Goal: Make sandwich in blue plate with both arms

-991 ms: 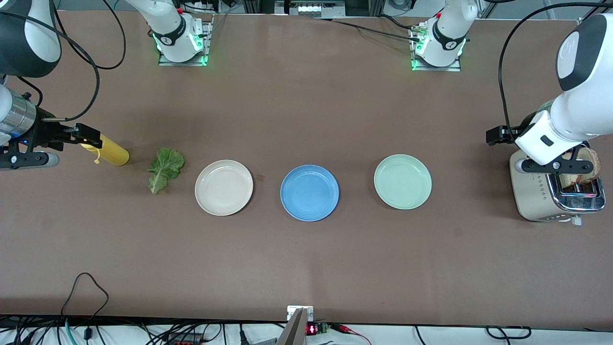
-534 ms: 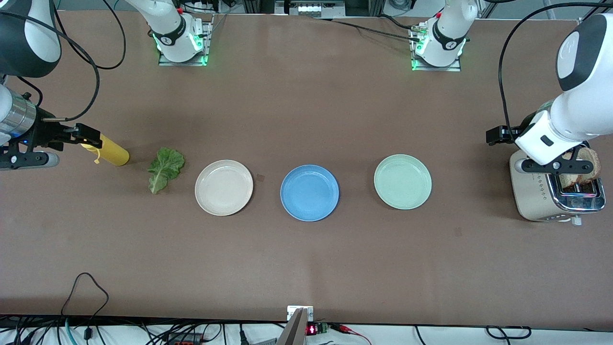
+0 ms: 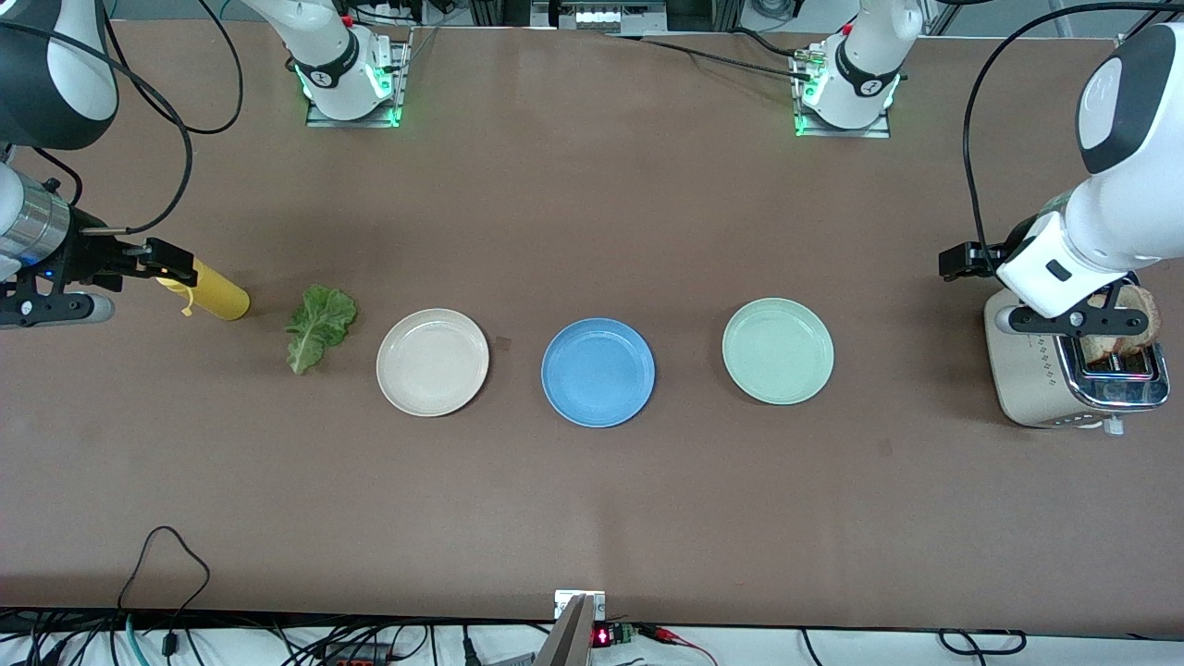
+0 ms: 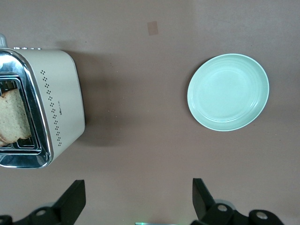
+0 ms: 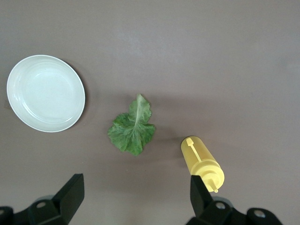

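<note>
- The blue plate [image 3: 598, 372] sits bare between the beige plate [image 3: 432, 362] and green plate [image 3: 777, 351].
- Left gripper [image 4: 136, 199] spread wide over the toaster [image 3: 1064, 379] (bread slices [image 4: 14, 117], probably two).
- Right gripper [image 5: 133, 197] likewise unclenched, over the yellow bottle [image 3: 205, 291], lettuce [image 3: 319, 324] beside.

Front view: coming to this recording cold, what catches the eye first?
Three round plates in a row mid-table: a beige plate toward the right arm's end, a sky-blue plate in the middle, a pale green plate toward the left arm's end, all bare. Next, the cream-and-chrome toaster holding brown bread slices under the open left gripper, and the ruffled green lettuce leaf beside the yellow squeeze bottle.
</note>
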